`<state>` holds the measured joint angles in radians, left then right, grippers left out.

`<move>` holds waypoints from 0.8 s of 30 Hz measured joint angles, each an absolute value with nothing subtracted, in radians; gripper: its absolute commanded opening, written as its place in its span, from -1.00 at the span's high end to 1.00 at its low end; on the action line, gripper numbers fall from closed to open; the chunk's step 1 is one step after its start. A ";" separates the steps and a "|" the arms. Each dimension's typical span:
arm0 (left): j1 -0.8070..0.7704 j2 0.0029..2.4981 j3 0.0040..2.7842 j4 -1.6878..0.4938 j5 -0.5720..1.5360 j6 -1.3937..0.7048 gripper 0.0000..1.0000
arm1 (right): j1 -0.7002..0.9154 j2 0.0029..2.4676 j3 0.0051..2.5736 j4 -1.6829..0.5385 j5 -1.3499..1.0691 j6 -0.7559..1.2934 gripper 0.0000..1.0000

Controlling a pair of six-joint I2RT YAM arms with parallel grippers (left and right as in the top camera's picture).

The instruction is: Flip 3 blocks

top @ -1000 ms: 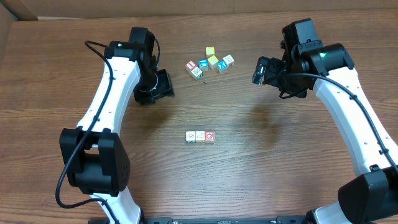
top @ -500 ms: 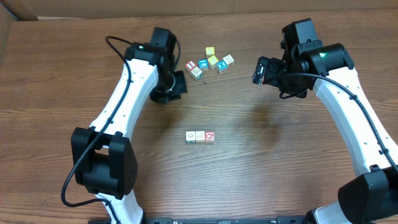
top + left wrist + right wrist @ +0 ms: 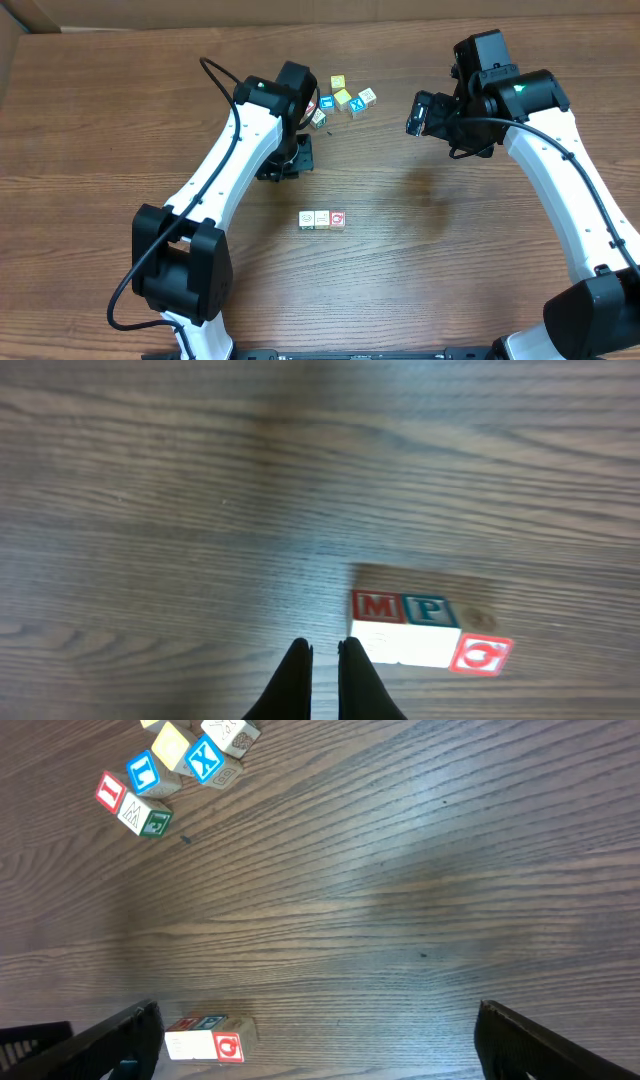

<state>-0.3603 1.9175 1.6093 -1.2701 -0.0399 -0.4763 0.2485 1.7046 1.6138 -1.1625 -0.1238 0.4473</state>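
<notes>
Item: wooden table, bearing two groups of blocks and two arms.

Task pieces: row of three blocks, touching side to side, near the middle of the table on the near side; the red-ring block closes one end; the other two show pale tops, with a red M and a teal P on their side faces (left wrist view).

Other pieces: loose cluster of blocks at the far edge, well apart from the row; it includes yellow faces and a blue X.

Tools: left gripper, fingers drawn narrow with only a slit between them, nothing held; it sits between cluster and row, apart from both in the overhead view; right gripper, spread wide and empty, hanging over bare wood on the right.

Changes: the left arm has swung in from the far left toward the centre, and its fingers have closed along the way; the right arm, the row and the cluster lie as before.

Obscured: the left arm now covers the cluster's nearest corner; the left fingers cannot be made out overhead under the dark wrist; the right fingers are cut off by the edges of the wrist picture; the upper part of the left wrist picture is blurred; overhead, the faces in the row are too small to read.
</notes>
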 measured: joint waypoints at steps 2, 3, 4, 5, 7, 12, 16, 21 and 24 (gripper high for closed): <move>-0.360 1.917 1.567 -1.243 -0.040 -0.480 0.92 | 0.249 1.705 1.614 -1.163 -0.124 0.447 -1.00; -0.360 1.917 1.544 -1.227 -0.039 -0.480 0.92 | 0.249 1.705 1.614 -1.163 -0.124 0.448 -1.00; -0.360 1.917 1.520 -1.212 -0.038 -0.480 0.92 | 0.249 1.705 1.614 -1.162 -0.124 0.447 -1.00; -0.360 1.917 1.494 -1.193 -0.035 -0.482 0.92 | 0.249 1.705 1.614 -1.162 -0.124 0.447 -1.00; -0.360 1.917 1.446 -1.163 -0.027 -0.485 0.92 | 0.249 1.705 1.614 -1.162 -0.124 0.447 -1.00; -0.360 1.917 1.348 -1.105 -0.016 -0.492 0.92 | 0.249 1.705 1.614 -1.163 -0.123 0.447 -1.00; -0.360 1.917 1.324 -1.098 -0.013 -0.495 0.91 | 0.249 1.705 1.614 -1.163 -0.123 0.447 -1.00; -0.360 1.917 1.324 -1.095 -0.012 -0.495 0.92 | 0.249 1.705 1.614 -1.162 -0.124 0.447 -1.00; -0.360 1.917 1.323 -1.095 -0.012 -0.495 0.92 | 0.249 1.705 1.614 -1.162 -0.123 0.447 -1.00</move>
